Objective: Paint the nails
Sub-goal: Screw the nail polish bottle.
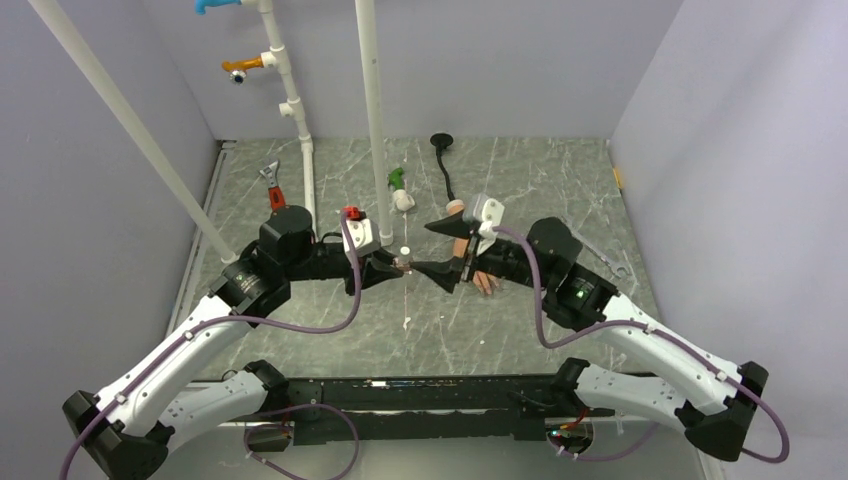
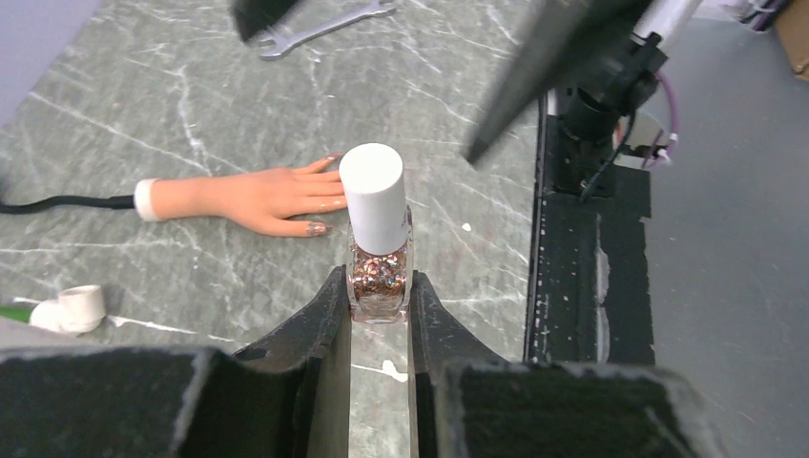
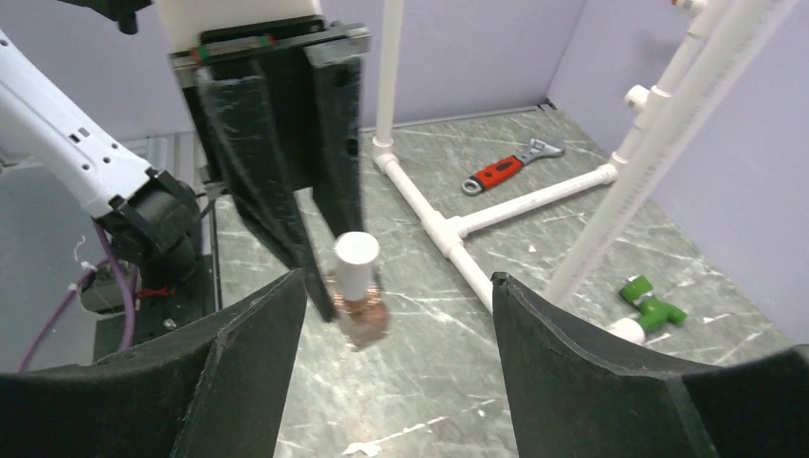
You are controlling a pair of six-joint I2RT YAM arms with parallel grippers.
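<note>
Clamping a bottle [image 2: 379, 277] by its glittery glass body, the left pincer [image 2: 379, 289] holds it cap-up, both black fingers pressed against its sides. The white cap [image 2: 373, 196] stands clear above the fingers. The bottle's base is clear of the counter [image 2: 191, 95].

The right pincer [image 3: 396, 281] faces the bottle from the other side with its fingers spread wide apart and nothing between them. In its own view the bottle sits in the gap ahead.

Just beyond the bottle, a peach rubber hand [image 2: 258, 196] lies flat on the grey marbled counter, its fingers pointing toward the bottle and a black stem [image 2: 57, 201] trailing from its wrist. The nails [image 2: 316, 228] tip those fingers. The thumb's nail and one other show in the left wrist view, and the cap hides the rest. From above, the right pincer hangs over the hand.

Farther off lie a red-handled wrench [image 3: 506, 170], a silver spanner [image 2: 324, 24], a white pipe frame [image 3: 448, 224] and a green and white fitting [image 3: 649, 307].
</note>
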